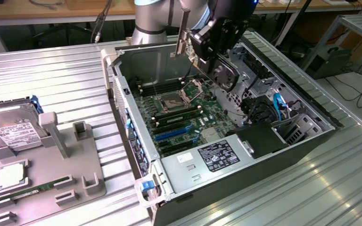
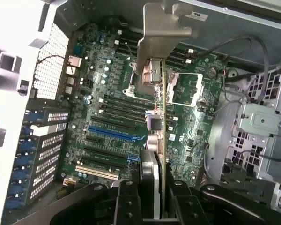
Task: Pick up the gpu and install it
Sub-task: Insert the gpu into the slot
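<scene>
In the exterior view the arm point(image 1: 152, 19) reaches down over the far end of the open case point(image 1: 313, 106). Its end effector point(image 1: 214, 49) points downward and is clamped on the gpu point(image 1: 225, 75). The card hangs upright above the motherboard point(image 1: 181, 113), over the region of the CPU socket. Its round fan faces the camera and its silver bracket point(image 1: 181, 44) is on the side toward the exterior view's left. The case lies on its side on a ribbed metal table point(image 1: 55, 80). It holds the motherboard, a power supply point(image 1: 216, 155) with a label whose print is too small to read, and blue cables point(image 1: 278, 103) near the drive bay. On the exterior view's left, a grey fixture point(image 1: 74, 160) carries a hard drive point(image 1: 8, 132) with a white label that cannot be read. The fixture also carries a square chip point(image 1: 10, 174) and a green memory stick point(image 1: 33, 190). In the wrist view the end effector point(image 2: 157, 199) pinches the gpu point(image 2: 162, 140) edge-on between two black fingers point(image 2: 126, 197), with the jaws narrow and closed across the card's thickness. The bracket point(image 2: 161, 28) is at the card's far end. Beneath the card lie the motherboard point(image 2: 107, 93), the open socket point(image 2: 185, 89) and a blue slot point(image 2: 114, 133) among black ones. The card's edge touches no slot, and the print on the board is too small to read.
</scene>
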`<control>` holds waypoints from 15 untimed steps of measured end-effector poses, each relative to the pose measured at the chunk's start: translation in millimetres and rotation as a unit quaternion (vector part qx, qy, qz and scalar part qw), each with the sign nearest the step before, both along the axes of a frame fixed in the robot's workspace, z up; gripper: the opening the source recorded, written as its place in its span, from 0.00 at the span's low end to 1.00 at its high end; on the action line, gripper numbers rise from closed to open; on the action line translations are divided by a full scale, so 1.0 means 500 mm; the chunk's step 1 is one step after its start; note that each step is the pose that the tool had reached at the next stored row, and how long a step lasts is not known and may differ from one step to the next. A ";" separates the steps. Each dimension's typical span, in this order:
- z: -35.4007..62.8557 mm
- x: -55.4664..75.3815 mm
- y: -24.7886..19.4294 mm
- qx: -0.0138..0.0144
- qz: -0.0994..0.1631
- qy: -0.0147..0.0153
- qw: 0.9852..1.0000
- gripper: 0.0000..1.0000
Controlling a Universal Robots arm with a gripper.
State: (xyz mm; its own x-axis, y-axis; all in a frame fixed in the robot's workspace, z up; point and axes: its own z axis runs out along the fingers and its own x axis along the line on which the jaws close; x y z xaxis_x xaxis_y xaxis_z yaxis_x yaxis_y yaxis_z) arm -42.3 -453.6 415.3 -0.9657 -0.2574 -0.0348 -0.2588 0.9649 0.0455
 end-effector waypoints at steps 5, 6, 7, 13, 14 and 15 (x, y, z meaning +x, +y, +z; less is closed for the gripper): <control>-0.005 0.001 0.0000 0.000 0.049 0.000 0.999 0.28; -0.006 0.002 0.0000 0.000 0.059 0.000 0.998 0.28; -0.006 0.002 0.0000 0.000 0.066 0.000 0.998 0.28; -0.010 0.002 0.0001 0.000 0.099 0.000 0.995 0.28; -0.010 0.002 0.0000 0.000 0.104 0.000 0.995 0.28; -0.011 0.002 0.0001 0.000 0.111 0.000 0.994 0.28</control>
State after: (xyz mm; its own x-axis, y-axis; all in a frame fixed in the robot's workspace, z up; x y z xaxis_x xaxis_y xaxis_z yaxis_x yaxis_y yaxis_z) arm -41.5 -453.5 409.8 -0.8854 -0.4635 -0.0347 -0.4647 0.8843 0.0456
